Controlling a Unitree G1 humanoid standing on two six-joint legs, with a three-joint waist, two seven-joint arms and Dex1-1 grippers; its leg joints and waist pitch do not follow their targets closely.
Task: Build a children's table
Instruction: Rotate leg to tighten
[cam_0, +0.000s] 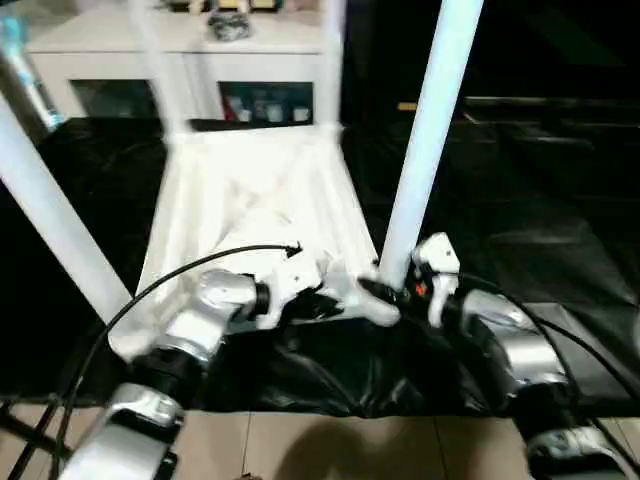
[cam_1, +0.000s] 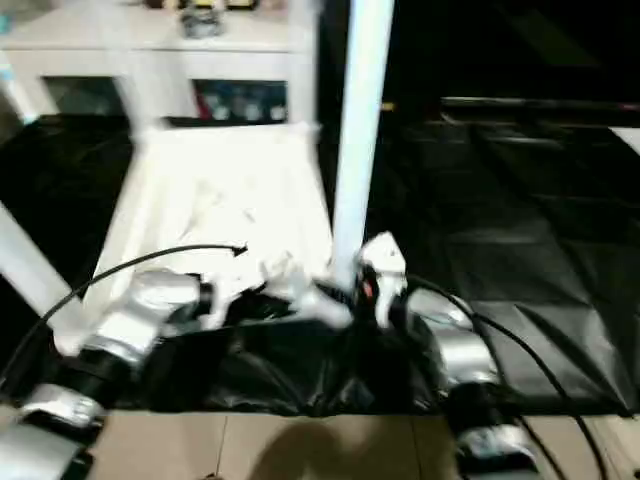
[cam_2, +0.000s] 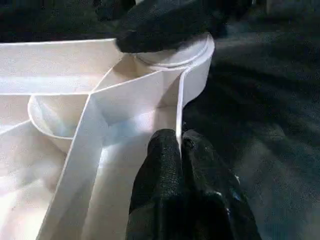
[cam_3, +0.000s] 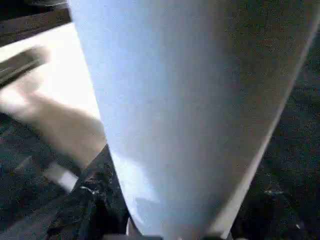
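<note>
The children's table lies upside down on a black cloth, its white tabletop (cam_0: 250, 190) showing the ribbed underside. Legs stand up from its corners: one at the near right (cam_0: 425, 140), one at the near left (cam_0: 50, 220), and two blurred ones at the back (cam_0: 160, 70). My left gripper (cam_2: 179, 142) is shut on the tabletop's thin rim wall, just beside the near-right corner socket (cam_2: 175, 55). My right gripper (cam_0: 388, 290) is shut beside the base of the near-right leg (cam_3: 190, 100), with one black finger (cam_3: 95, 200) pressed against it.
A white glass-door cabinet (cam_0: 180, 50) stands behind the table. The black cloth (cam_0: 520, 200) spreads wide to the right. Beige floor tiles (cam_0: 330, 450) run along the near edge. A black cable (cam_0: 180, 270) arcs over my left forearm.
</note>
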